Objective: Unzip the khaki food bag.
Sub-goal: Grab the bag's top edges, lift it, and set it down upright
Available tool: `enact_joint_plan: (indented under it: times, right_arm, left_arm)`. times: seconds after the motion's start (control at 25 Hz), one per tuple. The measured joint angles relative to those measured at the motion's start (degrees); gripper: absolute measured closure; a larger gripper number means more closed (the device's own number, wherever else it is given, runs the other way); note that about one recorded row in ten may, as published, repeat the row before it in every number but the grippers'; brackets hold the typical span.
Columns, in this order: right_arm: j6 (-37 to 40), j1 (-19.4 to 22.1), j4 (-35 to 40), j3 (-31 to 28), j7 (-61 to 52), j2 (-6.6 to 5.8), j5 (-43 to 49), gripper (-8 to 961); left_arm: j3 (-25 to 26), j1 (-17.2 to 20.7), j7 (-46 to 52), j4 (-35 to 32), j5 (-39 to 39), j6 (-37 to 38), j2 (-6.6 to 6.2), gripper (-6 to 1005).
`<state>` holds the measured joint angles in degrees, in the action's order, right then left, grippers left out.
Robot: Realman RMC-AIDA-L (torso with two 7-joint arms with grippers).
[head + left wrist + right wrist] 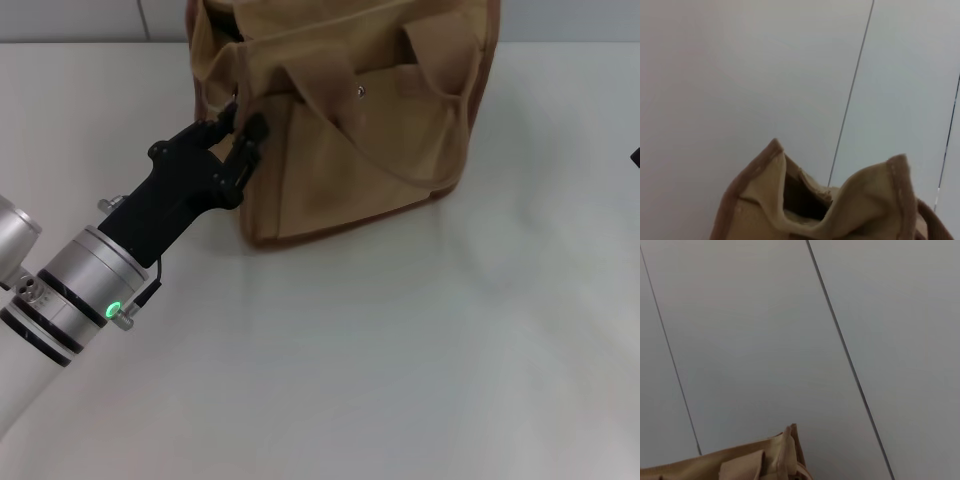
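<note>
The khaki food bag (370,150) stands upright at the back middle of the white table, a tan canvas tote with brown trim, looped handles (440,178) and a snap button (359,91). My left gripper (238,124) is at the bag's left side, about midway down, its black fingers closed on the fabric edge there. The left wrist view shows the bag's top rim (865,210) gaping, with a dark opening inside. The right wrist view shows only a corner of the bag (750,462). Only a dark sliver of my right gripper (635,155) shows at the far right edge. The zipper pull is not visible.
The white table (400,350) stretches in front of and to the right of the bag. A pale panelled wall (790,75) with thin dark seams stands behind the bag.
</note>
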<state>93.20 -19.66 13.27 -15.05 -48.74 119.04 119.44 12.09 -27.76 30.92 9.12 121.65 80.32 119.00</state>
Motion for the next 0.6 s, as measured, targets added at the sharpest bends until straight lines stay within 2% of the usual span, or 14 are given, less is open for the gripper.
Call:
enact_joint_plan:
  times: [0.28,0.6]
  right_arm:
    - [-0.1,0.0,-0.3,-0.1,0.0,0.04,0.0,160]
    - [-0.3,0.0,-0.6,-0.1,0.0,0.05,0.0,160]
  left_arm:
    - [0.0,-0.2,-2.9,0.4,0.3,0.1,-0.01,791]
    - [0.1,-0.1,-2.7,-1.6,0.3,3.1,-0.31,943]
